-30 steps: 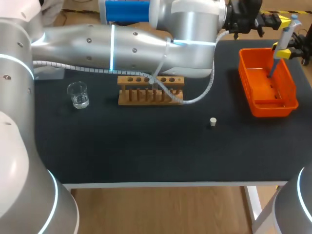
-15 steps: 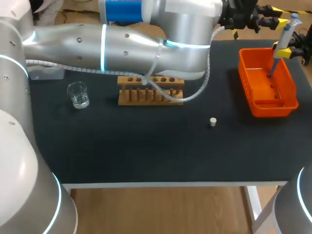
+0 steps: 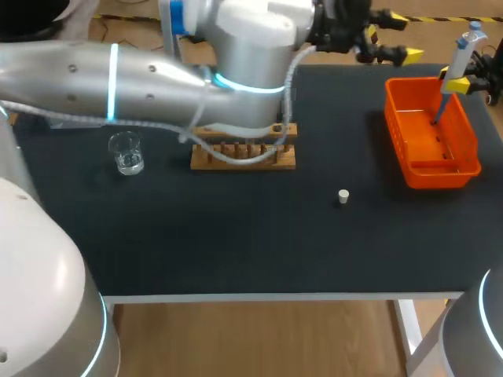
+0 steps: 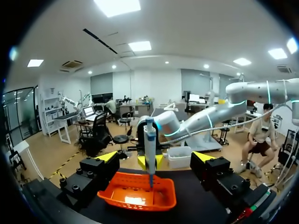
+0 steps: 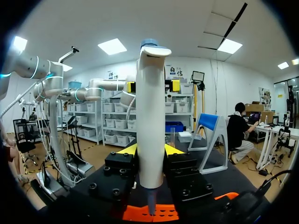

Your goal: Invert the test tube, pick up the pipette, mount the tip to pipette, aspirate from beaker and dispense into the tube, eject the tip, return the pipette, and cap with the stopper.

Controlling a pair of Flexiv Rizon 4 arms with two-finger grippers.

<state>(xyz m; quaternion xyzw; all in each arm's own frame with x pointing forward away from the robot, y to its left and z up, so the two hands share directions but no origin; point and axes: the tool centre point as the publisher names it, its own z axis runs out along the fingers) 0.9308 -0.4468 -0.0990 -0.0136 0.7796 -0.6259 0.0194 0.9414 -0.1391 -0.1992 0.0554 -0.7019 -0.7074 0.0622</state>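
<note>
Two risks: right gripper [image 3: 458, 81], fingers pinching pipette [image 3: 462, 51], may clip far-right orange bin [image 3: 397, 118] wall; left gripper [image 3: 395, 35], spread, seemingly near, could knock it

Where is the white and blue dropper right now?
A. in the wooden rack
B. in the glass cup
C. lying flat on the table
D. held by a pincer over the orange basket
D: the right pincer is shut on the dropper, which hangs upright over the orange basket.
</note>
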